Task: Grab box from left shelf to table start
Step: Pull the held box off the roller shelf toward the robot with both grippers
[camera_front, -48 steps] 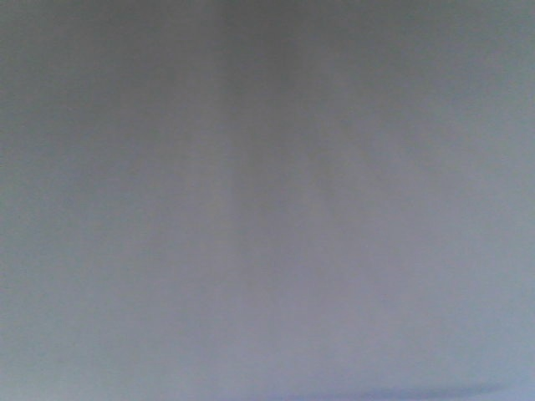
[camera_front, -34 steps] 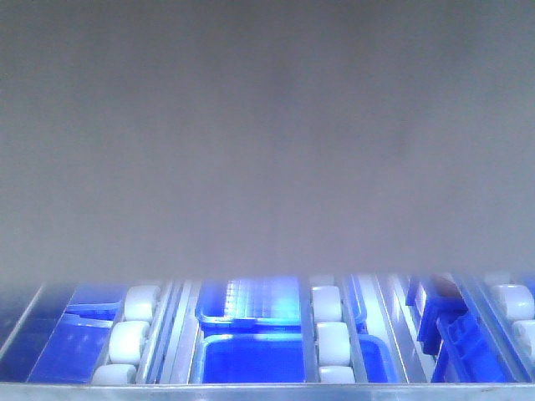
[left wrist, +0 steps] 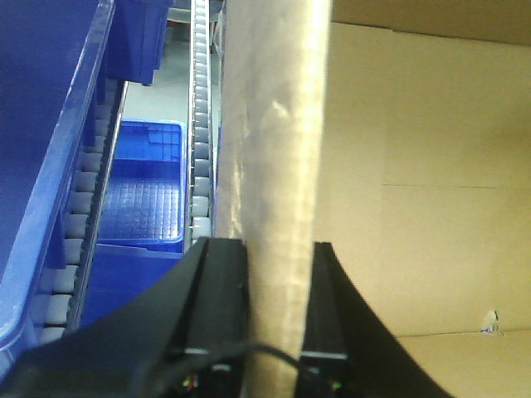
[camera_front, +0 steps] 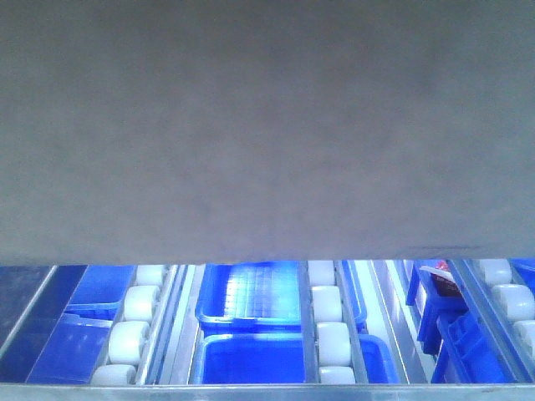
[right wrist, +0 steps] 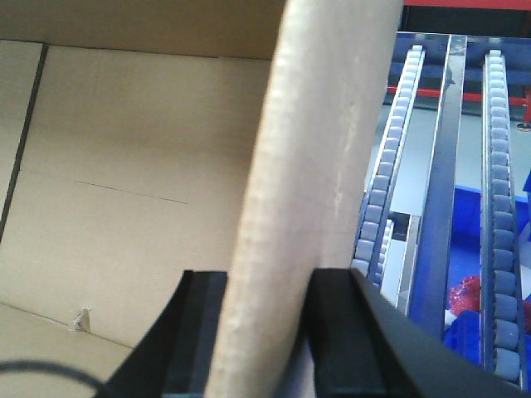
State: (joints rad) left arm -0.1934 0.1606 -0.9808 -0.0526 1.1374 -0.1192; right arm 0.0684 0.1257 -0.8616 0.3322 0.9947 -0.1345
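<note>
The box (camera_front: 267, 125) fills the upper part of the front view as a blurred grey-tan face, very near to the camera. Under its lower edge appears the left shelf (camera_front: 134, 334) with white roller wheels, silver rails and the front bar (camera_front: 267, 393). Blue bins (camera_front: 251, 368) lie below the rails (a red and white packet (camera_front: 441, 280) shows at one on the right). The left gripper (left wrist: 275, 249) has its black jaws pressed on the upright left wall of the box, one jaw outside and one inside the open box. The right gripper (right wrist: 267, 278) clamps the right wall in the same way. Whether the bottom of the box touches the rollers, I cannot tell.
</note>
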